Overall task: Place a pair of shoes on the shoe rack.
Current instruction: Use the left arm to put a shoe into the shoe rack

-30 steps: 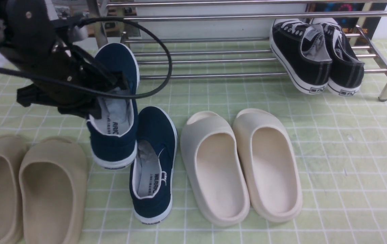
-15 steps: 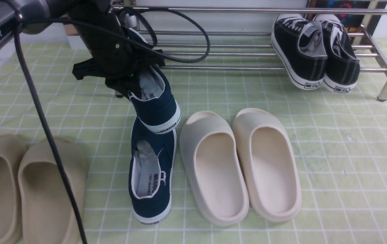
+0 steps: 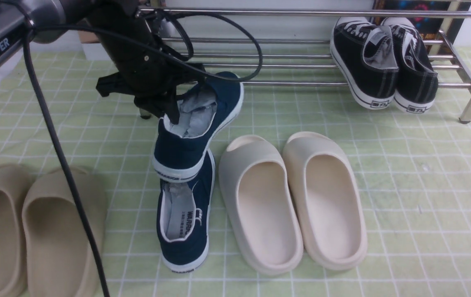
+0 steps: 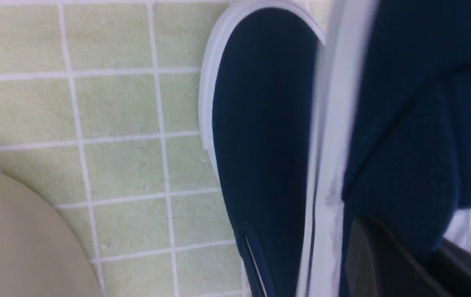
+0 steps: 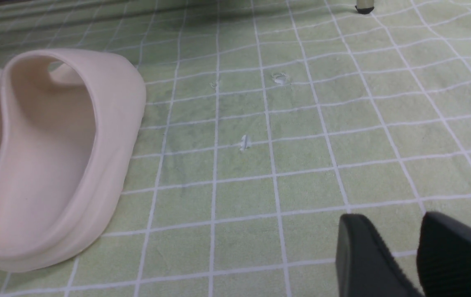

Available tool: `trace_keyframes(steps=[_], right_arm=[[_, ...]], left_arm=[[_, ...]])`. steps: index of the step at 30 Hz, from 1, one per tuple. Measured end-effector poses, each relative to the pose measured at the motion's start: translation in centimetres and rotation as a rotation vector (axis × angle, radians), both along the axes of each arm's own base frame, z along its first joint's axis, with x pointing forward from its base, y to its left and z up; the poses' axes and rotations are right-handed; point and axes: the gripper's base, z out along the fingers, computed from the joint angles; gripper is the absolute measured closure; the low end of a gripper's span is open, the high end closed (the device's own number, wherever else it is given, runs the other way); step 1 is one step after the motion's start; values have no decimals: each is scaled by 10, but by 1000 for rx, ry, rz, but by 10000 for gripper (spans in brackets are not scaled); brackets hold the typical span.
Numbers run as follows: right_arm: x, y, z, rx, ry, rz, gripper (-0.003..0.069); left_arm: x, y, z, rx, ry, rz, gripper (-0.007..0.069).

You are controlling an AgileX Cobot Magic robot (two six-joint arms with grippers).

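One navy-blue shoe [image 3: 179, 150] hangs tilted in the air, toe toward the chrome shoe rack [image 3: 293, 83] and heel low over its mate. My left gripper [image 3: 169, 111] is shut on the edge of its opening, where grey paper stuffing shows. In the left wrist view the held shoe [image 4: 408, 123] fills the right side, its canvas wall pinched in the left gripper [image 4: 408, 243]. The second shoe [image 3: 188, 247] [image 4: 264, 123] lies flat on the green mat. My right gripper [image 5: 392, 222] stands open just above bare mat, out of the front view.
Black lace-up sneakers [image 3: 383, 66] lean on the rack's right end. Cream slides [image 3: 293, 202] [image 5: 54, 156] lie right of the navy shoes, tan slides [image 3: 33, 231] [image 4: 21, 247] at front left. The left arm's cable [image 3: 66, 181] hangs down over the tan slides.
The left arm carried the held shoe rightward and toward the rack, then tipped it so the toe swings toward the bars and the heel drops. The shoe on the mat has not moved.
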Motion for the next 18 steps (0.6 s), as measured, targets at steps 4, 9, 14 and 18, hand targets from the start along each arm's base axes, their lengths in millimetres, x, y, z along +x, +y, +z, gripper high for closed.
trace_keyframes(steps=[4, 9, 14, 18], right_arm=[[0, 0, 0, 0, 0, 0, 421], [0, 0, 0, 0, 0, 0, 421], [0, 0, 0, 0, 0, 0, 421], [0, 0, 0, 0, 0, 0, 421]], left_arm=[[7, 0, 0, -2, -69, 19, 616], [19, -3, 4, -44, -189, 43, 616], [31, -6, 12, -57, -256, 32, 616], [55, -13, 8, -61, -285, 17, 616]])
